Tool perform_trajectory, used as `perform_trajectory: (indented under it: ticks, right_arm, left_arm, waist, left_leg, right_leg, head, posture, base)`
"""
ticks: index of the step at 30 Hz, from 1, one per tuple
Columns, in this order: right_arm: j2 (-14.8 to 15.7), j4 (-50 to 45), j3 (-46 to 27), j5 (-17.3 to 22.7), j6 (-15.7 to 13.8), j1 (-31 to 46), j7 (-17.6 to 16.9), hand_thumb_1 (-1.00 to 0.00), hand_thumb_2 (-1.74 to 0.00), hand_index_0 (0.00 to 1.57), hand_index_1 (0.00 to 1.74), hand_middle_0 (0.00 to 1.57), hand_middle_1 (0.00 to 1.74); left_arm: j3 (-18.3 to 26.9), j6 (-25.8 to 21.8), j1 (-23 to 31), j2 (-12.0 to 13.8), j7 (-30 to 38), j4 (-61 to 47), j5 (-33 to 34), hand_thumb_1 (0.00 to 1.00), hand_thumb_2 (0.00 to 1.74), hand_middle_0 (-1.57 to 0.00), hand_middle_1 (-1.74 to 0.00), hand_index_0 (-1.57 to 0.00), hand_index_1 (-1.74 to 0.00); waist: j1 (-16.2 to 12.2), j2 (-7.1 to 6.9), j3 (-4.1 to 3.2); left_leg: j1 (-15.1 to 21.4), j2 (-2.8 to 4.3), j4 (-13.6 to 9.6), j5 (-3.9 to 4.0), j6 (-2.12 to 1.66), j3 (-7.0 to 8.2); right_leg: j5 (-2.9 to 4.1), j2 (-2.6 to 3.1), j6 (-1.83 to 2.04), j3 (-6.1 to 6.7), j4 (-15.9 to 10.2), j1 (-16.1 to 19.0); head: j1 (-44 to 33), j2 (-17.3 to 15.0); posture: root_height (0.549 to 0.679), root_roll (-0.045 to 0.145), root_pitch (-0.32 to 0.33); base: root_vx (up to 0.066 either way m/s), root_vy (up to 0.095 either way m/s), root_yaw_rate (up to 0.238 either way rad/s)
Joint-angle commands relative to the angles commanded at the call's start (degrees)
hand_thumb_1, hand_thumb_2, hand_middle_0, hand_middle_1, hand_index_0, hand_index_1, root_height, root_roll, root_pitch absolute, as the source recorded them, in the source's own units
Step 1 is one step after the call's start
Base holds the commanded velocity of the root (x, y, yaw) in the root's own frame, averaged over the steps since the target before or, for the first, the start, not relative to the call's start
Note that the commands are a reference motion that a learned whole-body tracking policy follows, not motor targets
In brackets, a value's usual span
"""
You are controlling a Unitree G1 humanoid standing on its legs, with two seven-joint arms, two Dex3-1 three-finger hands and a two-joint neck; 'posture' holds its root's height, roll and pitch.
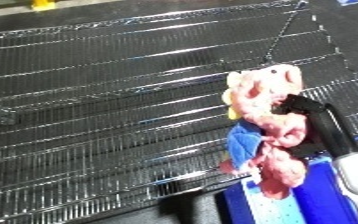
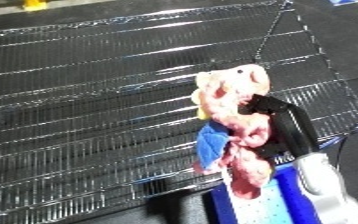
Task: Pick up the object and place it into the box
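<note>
Right hand grasping the pink plush toy about its middle, black fingers curled round the body; toy hangs upright in the air, head up near the wire shelf, legs dangling down; it is clear of the shelf surface as far as I can tell, and its lower end sits just above the near corner of the blue bin; the bin shows only at the lower right edge, so I cannot see how deep it is; left hand not visible in either eye. I judge the toy light and soft; it sags and folds below the grasp, a blue patch and a yellow bit showing at its side; nothing fragile, unlikely to slip from a wrap-round hold, though limp limbs may catch on the bin rim; the torso looks the best place to hold, as taken now; next I would carry it over the bin opening and let go.
</note>
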Motion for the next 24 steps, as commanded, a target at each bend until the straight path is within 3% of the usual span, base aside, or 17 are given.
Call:
perform_trajectory:
  ticks: [6,13,17,24]
  right_arm:
    - [6.17,-0.04,-9.05,3.71,-1.78,8.34,-3.40,-1.00,-1.74,1.57,1.74,1.57,1.74]
    - [10.39,4.70,-14.26,8.77,-3.35,13.14,-5.56,-1.00,-1.74,1.57,1.74,1.57,1.74]
    - [10.59,9.27,-16.22,11.72,-3.61,15.13,-5.44,-1.00,-1.74,1.57,1.74,1.57,1.74]
    - [9.76,17.01,-18.77,14.58,-3.79,16.12,-5.95,-1.00,-1.74,1.57,1.74,1.57,1.74]
  left_arm:
    - [0.03,0.33,1.12,-0.66,-0.21,-0.68,0.41,1.00,1.74,-1.57,-1.74,-1.57,-1.74]
    - [-0.36,0.55,1.72,-1.05,-0.44,-0.49,-0.04,1.00,1.74,-1.57,-1.74,-1.57,-1.74]
    - [-0.37,0.54,2.39,-1.09,-0.76,-0.43,-0.70,1.00,1.74,-1.57,-1.74,-1.57,-1.74]
    - [-1.30,0.24,2.02,-0.98,-0.77,0.64,-1.80,1.00,1.74,-1.57,-1.74,-1.57,-1.74]
  waist:
    - [-3.01,1.02,-0.45]
    - [-5.84,1.92,-0.76]
    - [-7.27,2.32,-1.12]
    - [-9.20,2.71,-1.61]
  left_leg:
    - [0.63,0.25,0.56,-0.77,-0.01,1.15]
    - [1.42,0.51,1.13,-1.41,-0.20,2.50]
    - [2.07,0.64,1.02,-1.54,-0.38,3.26]
    - [2.76,0.78,0.99,-1.66,-0.61,3.93]
  right_leg:
    - [0.12,0.24,-0.06,0.93,-0.58,0.17]
    - [0.15,0.43,-0.23,1.84,-1.07,0.42]
    - [0.37,0.47,-0.32,2.24,-1.55,0.75]
    - [0.76,0.65,-0.53,2.63,-2.35,1.53]
  head:
    - [8.21,-0.89]
    - [17.16,-3.48]
    - [21.49,-5.68]
    - [25.67,-6.23]
  posture:
    - [0.636,0.055,-0.150]
    - [0.637,0.060,-0.153]
    - [0.639,0.065,-0.154]
    - [0.642,0.071,-0.158]
  base:
    - [0.002,0.012,-0.135]
    - [-0.004,0.013,-0.124]
    - [-0.005,0.019,-0.109]
    - [-0.004,0.013,-0.057]
